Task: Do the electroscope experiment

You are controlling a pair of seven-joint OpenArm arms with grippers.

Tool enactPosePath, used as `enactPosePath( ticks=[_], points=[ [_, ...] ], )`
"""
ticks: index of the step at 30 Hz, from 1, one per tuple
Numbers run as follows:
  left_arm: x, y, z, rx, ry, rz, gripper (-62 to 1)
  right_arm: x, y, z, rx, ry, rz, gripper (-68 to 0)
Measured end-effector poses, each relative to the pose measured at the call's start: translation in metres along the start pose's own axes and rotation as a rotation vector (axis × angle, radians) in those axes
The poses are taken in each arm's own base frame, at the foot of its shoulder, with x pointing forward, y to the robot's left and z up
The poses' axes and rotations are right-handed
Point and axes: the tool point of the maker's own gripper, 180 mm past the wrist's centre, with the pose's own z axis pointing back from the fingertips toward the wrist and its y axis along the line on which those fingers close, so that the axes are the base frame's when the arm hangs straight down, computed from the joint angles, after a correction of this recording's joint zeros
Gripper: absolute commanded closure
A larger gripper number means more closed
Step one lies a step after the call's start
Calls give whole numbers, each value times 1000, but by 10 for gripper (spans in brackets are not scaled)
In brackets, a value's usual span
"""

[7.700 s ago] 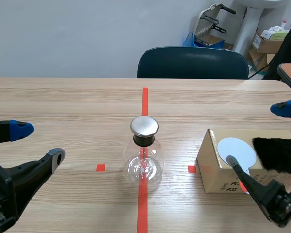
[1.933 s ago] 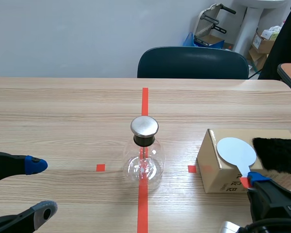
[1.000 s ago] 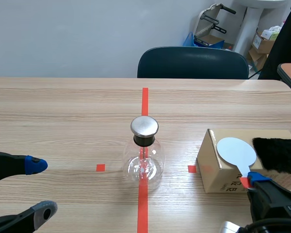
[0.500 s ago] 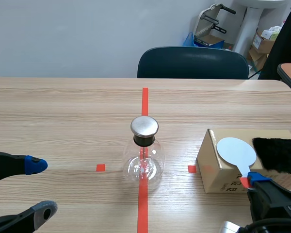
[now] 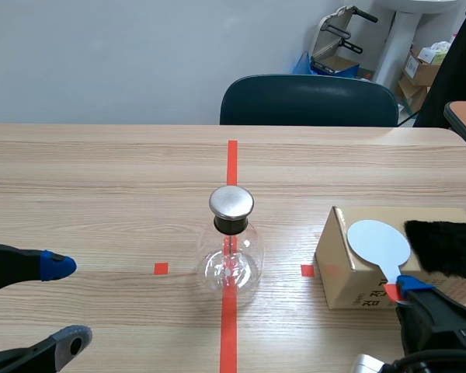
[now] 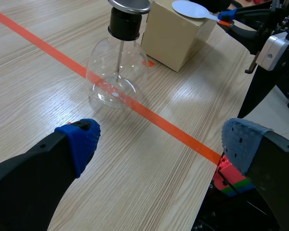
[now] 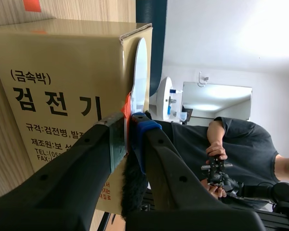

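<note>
- Glass electroscope flask, metal cap, stands upright mid-bench on the red tape line.
- Left jaws spread wide open, low at near-left, flask ahead, well apart.
- Right jaws clamped on white paddle handle; disc lies on cardboard box, black fur just beside.

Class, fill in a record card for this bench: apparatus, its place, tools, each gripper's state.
Apparatus: electroscope flask, metal cap, upright on the centre tape line
Beside it: cardboard box, toward the right arm
On box: white paddle, black fur
Left gripper: open, holding nothing
Right gripper: shut on the paddle's red handle
</note>
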Motion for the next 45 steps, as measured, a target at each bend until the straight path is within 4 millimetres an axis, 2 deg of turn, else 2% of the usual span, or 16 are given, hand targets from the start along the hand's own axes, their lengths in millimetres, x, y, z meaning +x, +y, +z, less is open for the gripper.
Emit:
enactPosePath(
  ticks=[7,8,11,19,23,28,35,41,45],
  points=[
    [1,8,-3,62,-24,-10,-535,-1,0,0,0,4,-1,-13],
    [1,8,-4,68,-29,-8,-514,-1,0,0,0,4,-1,-13],
    [-1,8,-6,84,-24,-37,-397,-1,0,0,0,5,-1,-13],
    [7,16,-18,107,-58,-103,-157,0,-1,0,-2,3,-1,-14],
    [5,20,-25,112,-68,-96,-46,2,-13,-4,-35,-7,-3,-15],
    [-9,18,-42,110,-78,-59,-36,3,-40,-9,-98,-22,-4,-15],
    [-29,31,-62,186,-79,-35,-36,0,-73,-14,-179,-19,-5,-15],
    [-30,34,-84,218,-92,-75,-36,4,-87,-18,-220,5,-38,-15],
    [-31,35,-95,222,-102,-68,-36,19,-90,-26,-239,11,-69,-15]
  ],
)
